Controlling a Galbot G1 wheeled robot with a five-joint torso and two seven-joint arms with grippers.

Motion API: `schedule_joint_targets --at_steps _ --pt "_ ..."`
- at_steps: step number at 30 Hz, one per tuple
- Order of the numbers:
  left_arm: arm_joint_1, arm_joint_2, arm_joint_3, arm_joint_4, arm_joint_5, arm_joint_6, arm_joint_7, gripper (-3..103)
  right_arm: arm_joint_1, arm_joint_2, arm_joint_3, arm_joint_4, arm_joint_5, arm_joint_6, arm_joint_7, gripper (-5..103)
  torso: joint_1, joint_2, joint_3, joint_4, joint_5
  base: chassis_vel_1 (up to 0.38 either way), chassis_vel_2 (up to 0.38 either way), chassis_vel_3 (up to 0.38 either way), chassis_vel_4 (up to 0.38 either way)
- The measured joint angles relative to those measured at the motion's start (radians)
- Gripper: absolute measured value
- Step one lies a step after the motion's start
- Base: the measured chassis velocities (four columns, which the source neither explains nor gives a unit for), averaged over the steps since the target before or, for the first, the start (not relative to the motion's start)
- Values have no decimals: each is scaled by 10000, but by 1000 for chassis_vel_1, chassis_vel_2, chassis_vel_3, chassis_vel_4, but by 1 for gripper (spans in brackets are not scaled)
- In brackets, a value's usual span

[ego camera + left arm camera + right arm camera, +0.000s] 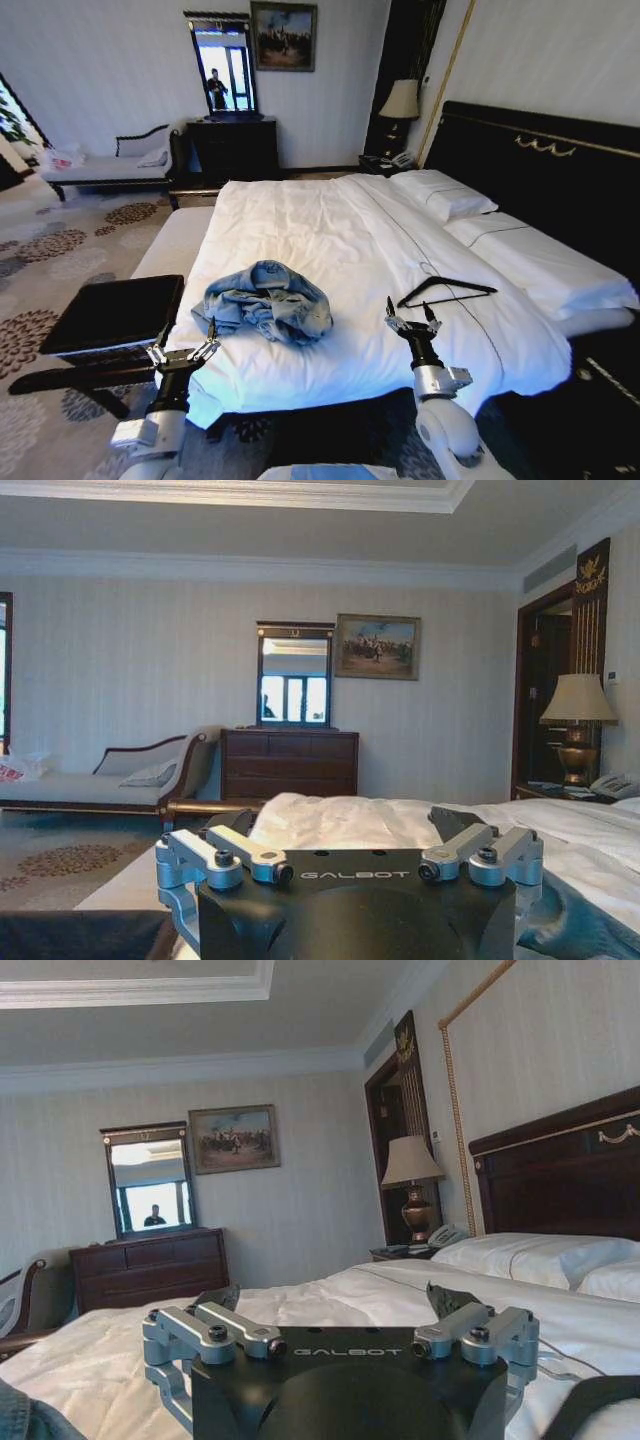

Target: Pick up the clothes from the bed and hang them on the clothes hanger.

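The head view looks forward and down from above the long side of the bed (330, 230), taking in the whole mattress up to the black headboard (545, 175), with the left gripper (186, 345) and right gripper (411, 318) low in the foreground. The left wrist view sits low, level with the mattress, looking across it to the far wall past the left gripper's own body. The right wrist view looks the same way from nearer the headboard. All three views share the mirror (223, 68) above the dresser (232, 148), the painting (284, 36) and the bedside lamp (401, 101).
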Motion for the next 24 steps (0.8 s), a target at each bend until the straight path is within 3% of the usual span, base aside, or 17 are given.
schedule_joint_targets --at_steps 12,24 --pt "-23 -16 -27 60 15 -8 -1 100 20 26 0 -83 4 285 7 100 0 2 -1 1 -3 18 170 -19 -159" --pt "-72 -35 -61 170 17 -51 -1 100 4 89 -3 -157 -17 555 -16 100 -4 2 -1 -1 1 1 25 6 -25"
